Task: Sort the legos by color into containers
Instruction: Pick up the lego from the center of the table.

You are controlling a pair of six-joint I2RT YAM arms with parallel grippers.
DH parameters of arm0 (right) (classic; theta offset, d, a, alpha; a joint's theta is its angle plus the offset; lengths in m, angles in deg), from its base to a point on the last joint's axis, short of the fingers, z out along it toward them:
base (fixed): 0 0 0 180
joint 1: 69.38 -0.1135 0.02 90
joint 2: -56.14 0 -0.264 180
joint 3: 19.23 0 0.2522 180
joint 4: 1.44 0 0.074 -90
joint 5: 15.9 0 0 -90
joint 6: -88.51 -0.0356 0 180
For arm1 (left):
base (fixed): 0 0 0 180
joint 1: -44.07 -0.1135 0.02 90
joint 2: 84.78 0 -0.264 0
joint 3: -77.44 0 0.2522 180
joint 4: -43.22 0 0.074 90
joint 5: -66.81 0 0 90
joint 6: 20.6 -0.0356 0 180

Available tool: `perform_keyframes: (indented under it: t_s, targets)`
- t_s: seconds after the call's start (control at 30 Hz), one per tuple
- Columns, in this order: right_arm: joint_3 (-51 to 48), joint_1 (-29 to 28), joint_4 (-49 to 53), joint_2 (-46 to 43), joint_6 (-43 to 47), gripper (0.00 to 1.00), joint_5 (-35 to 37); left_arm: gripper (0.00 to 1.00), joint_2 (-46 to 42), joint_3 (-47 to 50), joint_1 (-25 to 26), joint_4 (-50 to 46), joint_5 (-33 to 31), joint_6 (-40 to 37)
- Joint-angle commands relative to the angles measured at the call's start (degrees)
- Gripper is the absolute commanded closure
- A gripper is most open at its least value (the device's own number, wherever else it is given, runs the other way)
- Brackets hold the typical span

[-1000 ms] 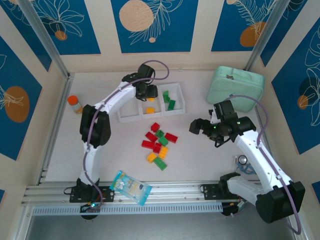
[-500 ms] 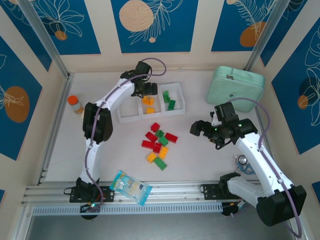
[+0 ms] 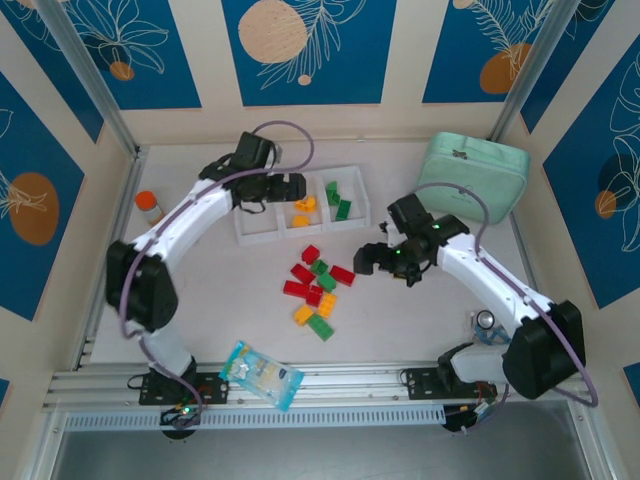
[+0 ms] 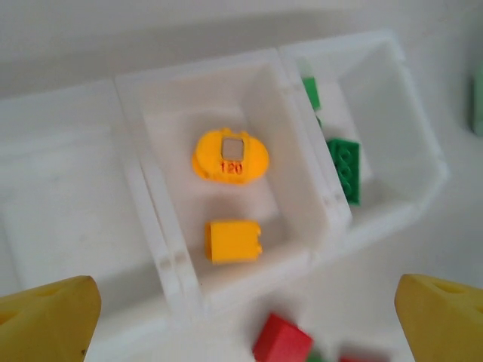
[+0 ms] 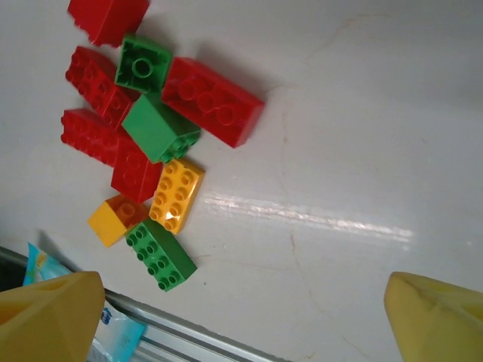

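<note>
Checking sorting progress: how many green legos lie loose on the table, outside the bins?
3: a square green brick between red bricks, a tilted green brick mid-pile, and a flat green brick at the pile's near end. None looks hidden.

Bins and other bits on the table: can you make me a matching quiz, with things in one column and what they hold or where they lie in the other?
Things:
1. middle bin
2. right bin
3. snack packet
4. mint-green case

Matches:
A. far right corner of the table
B. holds green bricks
C. near edge of the table, left of middle
D. holds yellow pieces

Pairs: 1-D, 2-B, 3-C, 4-A.
</note>
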Motion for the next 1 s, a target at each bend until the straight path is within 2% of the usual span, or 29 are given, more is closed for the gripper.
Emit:
perform_keyframes:
  t_s: [0.0,0.17,0.27,0.4,0.5,0.63,0.77,0.97]
  targets:
    - [3.31,-5.87,-0.27,2.55,14.23,0.04,4.67,0.01,-9.04,10.43,-0.16,3.52,4.97,-1.83]
    - [0.46,-13.95,-4.55,3.64,35.53,0.03,12.25,0.00,-24.32,25.00,-0.16,1.56,5.16,1.80]
    - [-3.62,-14.69,-9.77,4.31,44.56,0.01,13.03,0.01,-32.26,30.00,-0.16,-1.93,4.16,4.40]
    - [-2.82,-12.12,-11.84,9.86,48.33,0.00,14.24,0.01,-41.24,31.63,-0.20,-9.10,1.15,2.71]
    - [-2.06,-12.36,-14.24,14.69,52.42,0.07,18.55,0.01,-46.27,31.91,-0.16,-13.59,-1.69,-0.09]
    - [-1.56,-11.83,-17.55,19.03,55.66,0.10,17.98,0.01,-50.89,33.18,-0.16,-17.35,-3.84,-2.32]
    - [-0.24,-10.69,-19.46,20.99,55.78,0.11,15.54,0.01,-54.01,35.04,-0.16,-19.30,-4.60,-1.96]
    - [2.93,-10.22,-19.29,24.94,57.14,0.15,15.11,0.01,-59.20,39.92,-0.16,-16.29,-3.66,-1.81]
